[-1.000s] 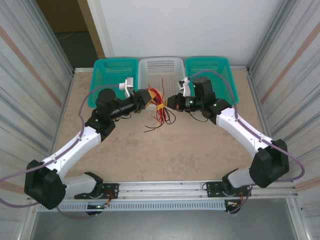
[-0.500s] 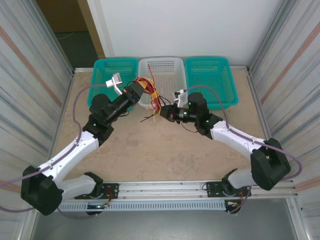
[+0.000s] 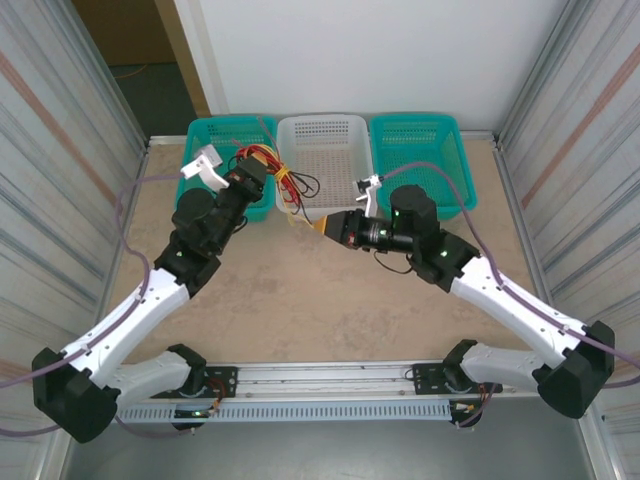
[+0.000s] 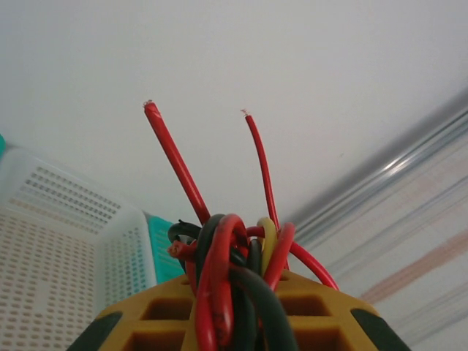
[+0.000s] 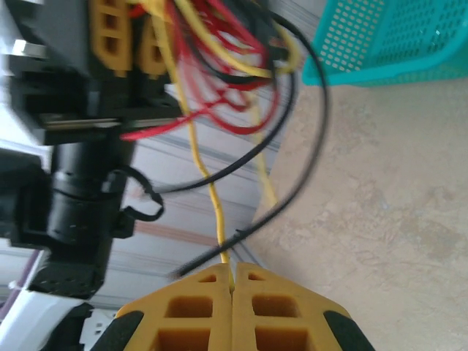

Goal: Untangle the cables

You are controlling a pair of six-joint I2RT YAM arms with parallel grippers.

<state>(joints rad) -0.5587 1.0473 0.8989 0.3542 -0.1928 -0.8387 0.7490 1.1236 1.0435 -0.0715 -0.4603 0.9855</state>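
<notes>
The left gripper (image 3: 262,166) clamps the cables (image 3: 288,188) at eleven o'clock on the table (image 3: 330,300); the right gripper (image 3: 322,227) pinches one yellow wire (image 5: 210,191). Pulling apart could cinch the cables tighter or slip that thin strand free.

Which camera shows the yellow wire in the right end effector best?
Right wrist camera: the yellow wire runs from the right end effector up to the bundle. The top camera shows it tiny; the left wrist, one yellow loop.
</notes>
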